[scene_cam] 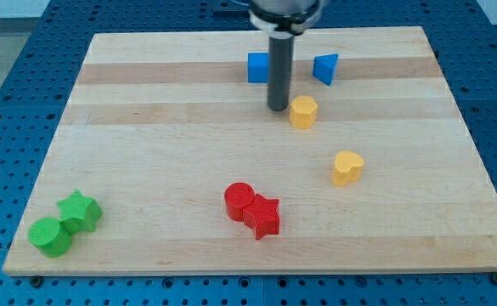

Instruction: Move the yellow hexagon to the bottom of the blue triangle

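Though scattered, eight blocks point(303, 111), four colours

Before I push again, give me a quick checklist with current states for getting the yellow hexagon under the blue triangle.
1. My tip in view: ok.
2. Tip beside the yellow hexagon, on its left: ok; contact: cannot tell.
3. Blue triangle located, up-right of the hexagon: ok.
4. Hexagon directly below the triangle: not ok, it sits left of that spot.
5. Path rightward free of the yellow heart: ok.
6. Blue square clear of the tip: ok.
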Tool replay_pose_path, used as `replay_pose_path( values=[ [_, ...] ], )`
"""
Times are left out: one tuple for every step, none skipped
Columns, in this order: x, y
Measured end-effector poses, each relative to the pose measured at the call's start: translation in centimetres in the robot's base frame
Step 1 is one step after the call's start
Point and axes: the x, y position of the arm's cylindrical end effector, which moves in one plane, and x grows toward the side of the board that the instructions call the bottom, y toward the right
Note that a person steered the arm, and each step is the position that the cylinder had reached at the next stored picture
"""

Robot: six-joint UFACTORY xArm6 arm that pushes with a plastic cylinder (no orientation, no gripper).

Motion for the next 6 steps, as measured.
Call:
replay_pose_path(
  values=[
    [0.6, -1.0],
    [3.1, 0.8],
    [3.2, 1.1],
    [2.8, 1.8],
    [2.7, 4.5],
    [2.7, 7.5]
  ],
)
